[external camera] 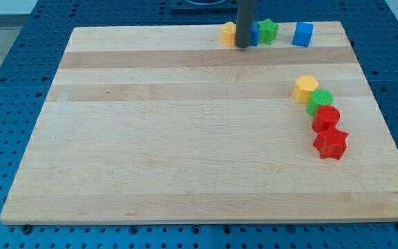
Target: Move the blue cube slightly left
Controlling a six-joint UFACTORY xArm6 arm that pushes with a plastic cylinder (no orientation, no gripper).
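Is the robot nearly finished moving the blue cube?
Nothing looks done yet. The blue cube sits alone near the view's top right edge. My tip is well to its left, between the yellow block and the green star. It must still get around to the cube's right side and push.

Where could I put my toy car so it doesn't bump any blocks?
The wooden board is bare left of the chain of yellow block, green block, red block and red star. Crowded: the top edge, around my tip and blue cube.
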